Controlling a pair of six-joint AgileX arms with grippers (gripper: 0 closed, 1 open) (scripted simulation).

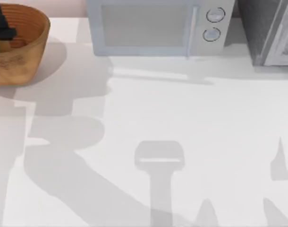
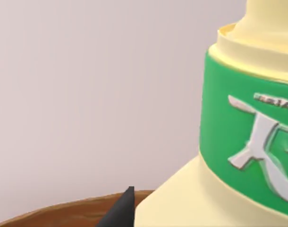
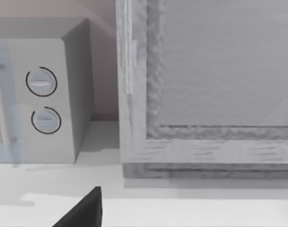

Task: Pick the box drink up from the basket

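Observation:
The basket (image 1: 21, 56), round and orange-brown, stands at the table's far left back corner. My left gripper (image 1: 1, 28) is down inside it, black against the woven wall. In the left wrist view the box drink (image 2: 229, 142) is very near: a cream carton with a green band and pale print. One black fingertip (image 2: 122, 210) lies against the carton's side, and the gripper is shut on the carton. The basket rim (image 2: 63, 213) runs just below. A black part of my right gripper (image 3: 85, 213) shows over the table, facing the back right.
A white microwave (image 1: 158, 26) with two round knobs stands at the back middle. A grey framed cabinet (image 1: 271, 30) stands at the back right. Arm shadows fall across the white tabletop (image 1: 182, 118).

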